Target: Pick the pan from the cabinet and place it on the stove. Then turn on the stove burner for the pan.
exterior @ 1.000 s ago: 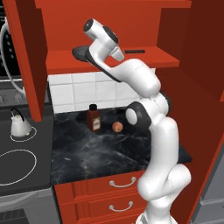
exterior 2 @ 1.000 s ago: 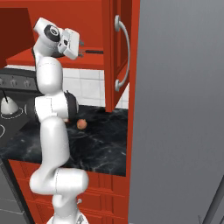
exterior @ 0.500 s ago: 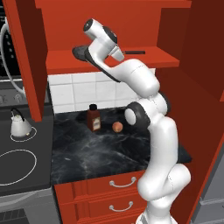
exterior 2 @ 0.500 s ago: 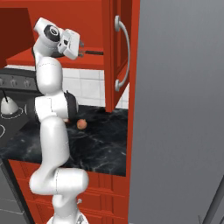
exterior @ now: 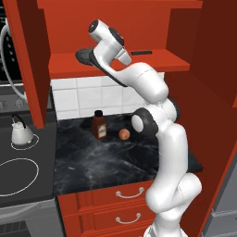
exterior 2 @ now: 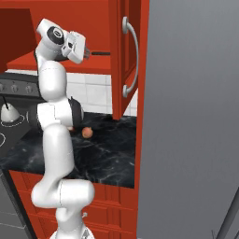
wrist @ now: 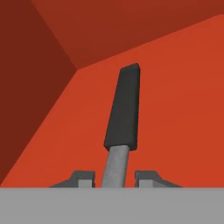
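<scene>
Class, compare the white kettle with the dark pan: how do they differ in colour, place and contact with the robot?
The kettle is white; the pan is dark. The kettle stands low on the stove; the pan lies high on the cabinet shelf. Nothing touches the kettle; the gripper straddles the pan's handle. Both are cookware.

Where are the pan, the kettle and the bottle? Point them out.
pan (wrist: 124,109), hand view, on its black handle grip.
kettle (exterior: 21,132), left base view, on its white body.
bottle (exterior: 98,127), left base view, on its brown body.

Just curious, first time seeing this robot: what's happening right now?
Gripper around pan handle, grip unconfirmed. Pan on cabinet shelf. Stove holds kettle.
</scene>
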Tool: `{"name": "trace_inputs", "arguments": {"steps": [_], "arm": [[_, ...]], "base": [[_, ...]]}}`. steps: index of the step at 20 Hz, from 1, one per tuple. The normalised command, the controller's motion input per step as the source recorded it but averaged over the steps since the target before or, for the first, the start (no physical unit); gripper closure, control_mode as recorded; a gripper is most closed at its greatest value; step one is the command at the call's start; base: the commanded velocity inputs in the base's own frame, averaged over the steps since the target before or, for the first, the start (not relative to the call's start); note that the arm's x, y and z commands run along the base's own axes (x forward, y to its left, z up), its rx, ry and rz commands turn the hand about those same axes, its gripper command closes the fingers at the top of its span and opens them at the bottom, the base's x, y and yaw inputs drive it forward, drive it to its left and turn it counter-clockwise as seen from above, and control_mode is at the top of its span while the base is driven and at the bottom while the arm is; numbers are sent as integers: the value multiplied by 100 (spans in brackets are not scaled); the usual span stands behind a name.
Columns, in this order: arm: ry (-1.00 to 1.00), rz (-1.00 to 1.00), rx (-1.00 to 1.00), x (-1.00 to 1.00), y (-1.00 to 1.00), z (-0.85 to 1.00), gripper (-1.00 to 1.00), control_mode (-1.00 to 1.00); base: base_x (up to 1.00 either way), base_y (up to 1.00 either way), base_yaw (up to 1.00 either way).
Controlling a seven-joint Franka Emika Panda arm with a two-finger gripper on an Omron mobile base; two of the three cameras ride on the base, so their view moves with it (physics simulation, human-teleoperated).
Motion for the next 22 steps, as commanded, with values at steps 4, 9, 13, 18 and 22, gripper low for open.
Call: {"name": "trace_inputs", "arguments": {"steps": [4,9,13,18,22], "arm": [[-1,0,0,-3,0,-9,100,-100],[-16,0,0,-26,7,0,100,-100],[-26,-1,0,-39,15,0,100,-100],[-25,-1,0,-45,8,0,100,-100],[-24,-1,0,-60,0,0,100,-100]], "base": [[0,0,0],[0,0,0],[0,0,0],[0,0,0],[0,0,0]]}}
